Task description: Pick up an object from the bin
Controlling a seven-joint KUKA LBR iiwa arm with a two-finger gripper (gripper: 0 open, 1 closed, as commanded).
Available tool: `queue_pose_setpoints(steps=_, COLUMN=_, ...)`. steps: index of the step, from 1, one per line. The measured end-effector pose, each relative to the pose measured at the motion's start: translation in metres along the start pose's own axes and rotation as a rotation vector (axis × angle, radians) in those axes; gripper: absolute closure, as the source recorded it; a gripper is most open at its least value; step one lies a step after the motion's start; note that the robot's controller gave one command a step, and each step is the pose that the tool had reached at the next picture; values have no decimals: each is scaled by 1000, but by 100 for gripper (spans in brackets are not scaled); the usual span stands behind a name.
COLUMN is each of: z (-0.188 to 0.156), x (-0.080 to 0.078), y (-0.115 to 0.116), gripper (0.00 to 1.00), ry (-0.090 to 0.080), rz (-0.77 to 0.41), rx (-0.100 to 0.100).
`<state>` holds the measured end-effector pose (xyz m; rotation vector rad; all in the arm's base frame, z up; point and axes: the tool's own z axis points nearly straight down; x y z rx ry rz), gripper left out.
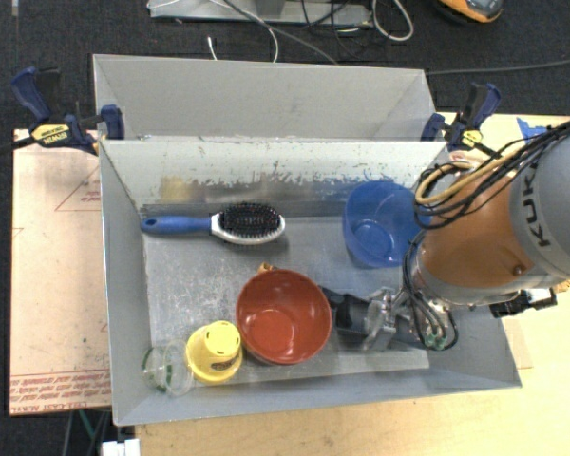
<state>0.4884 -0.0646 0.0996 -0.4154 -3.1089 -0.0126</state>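
Note:
My gripper (381,321) is low in the bin's front right part, just right of the red bowl. Something small and black reaches from the gripper to the bowl's right rim; I cannot tell its kind. The red-orange bowl (283,317) stands upright near the front wall. A blue cup (377,221) lies on its side behind the gripper, against the back slope.
A hairbrush (225,224) with a blue handle and white head lies at the back left. A yellow cup (215,351) and a clear glass thing (167,370) sit in the front left corner. The arm with its cables covers the bin's right side.

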Motion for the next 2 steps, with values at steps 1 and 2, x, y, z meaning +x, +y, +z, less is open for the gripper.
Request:
queue_pose_setpoints(steps=1, z=-36, x=-2, y=1, gripper=100, ry=-9, rz=0, rx=-1)
queue_pose_setpoints(steps=2, z=-59, x=-2, y=1, gripper=100, ry=-7, rz=-1, rx=-1)
